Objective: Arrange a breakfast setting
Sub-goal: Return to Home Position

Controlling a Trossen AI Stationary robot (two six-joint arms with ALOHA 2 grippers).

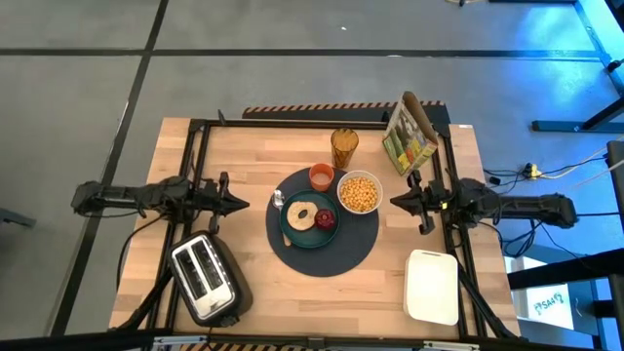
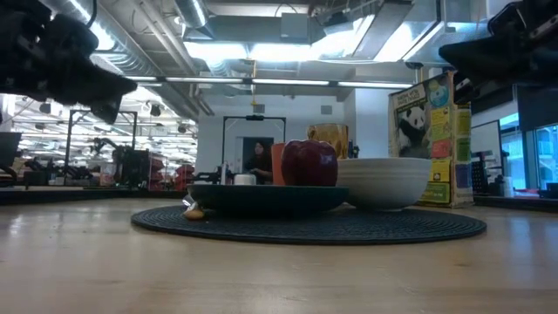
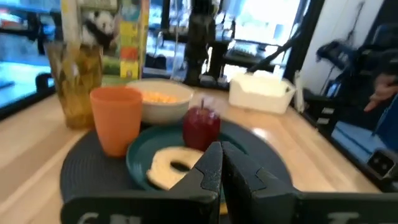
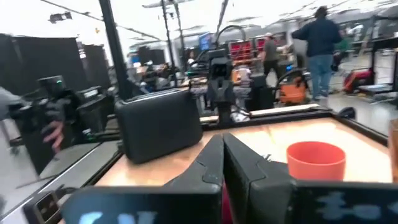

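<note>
**Breakfast Setting Laid Out; Both Arms Clear of It**

Placement, as read from the high view: the large round dark-blue mat (image 1: 336,261) lies at the middle of the light wooden table (image 1: 253,146). The round teal plate (image 1: 297,237) sits on the mat, left of its centre. The plate carries the pale ring-shaped bagel (image 1: 300,213), with the round red fruit (image 1: 326,218) just beside it on the right.

The white bowl (image 1: 341,183), filled with yellow cereal pieces, stands on the mat at the plate's upper right, close against it. The small orange cup (image 1: 322,176) stands at the mat's top rim, just left of the bowl. The tall amber glass (image 1: 344,147) stands off the mat, just above the cup. A small spoon (image 1: 279,201) lies on the mat along the plate's left edge; its detail cannot be made out.

Other items: a silver-and-black two-slot toaster (image 1: 205,278) is at the lower left. A white rectangular tray (image 1: 432,286) is at the lower right. A panda-printed cereal box (image 1: 408,134) is at the upper right.

Left gripper (image 1: 242,203): raised above bare table left of the mat, apart from it and pointing toward it. Its fingers are pressed together with nothing between them.

Right gripper (image 1: 396,202): raised above bare table right of the bowl, apart from it. Its fingers are likewise pressed together and hold nothing.
</note>
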